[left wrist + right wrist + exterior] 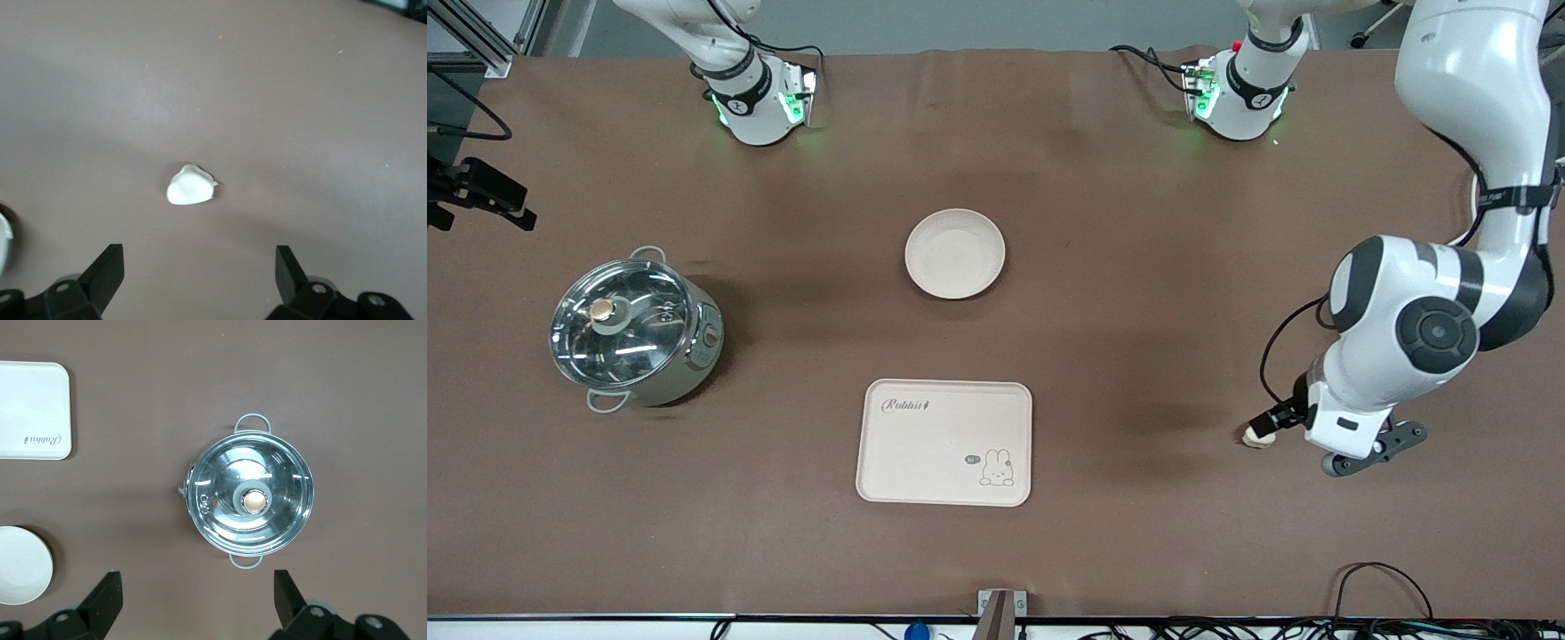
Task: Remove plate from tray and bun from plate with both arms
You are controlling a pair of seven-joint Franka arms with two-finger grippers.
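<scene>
- Brown tabletop (1138,267) carries everything
- bun (1257,436) lies bare on it at the left arm's end, nearer the front camera than the plate (955,253)
- left gripper (200,273) hangs over the bun, fingers apart, not touching it
- plate sits mid-table; rabbit tray (944,442) lies nearer the camera
- right gripper (197,597) hangs above the lidded pot (636,328), fingers apart, holding nothing

Left gripper (200,280) well above bun (1259,436), fingers spread wide, nothing held, arm bent sharply at the elbow. Right gripper (197,603) high over pot (250,495), fingers wide apart, empty, waiting.
</scene>
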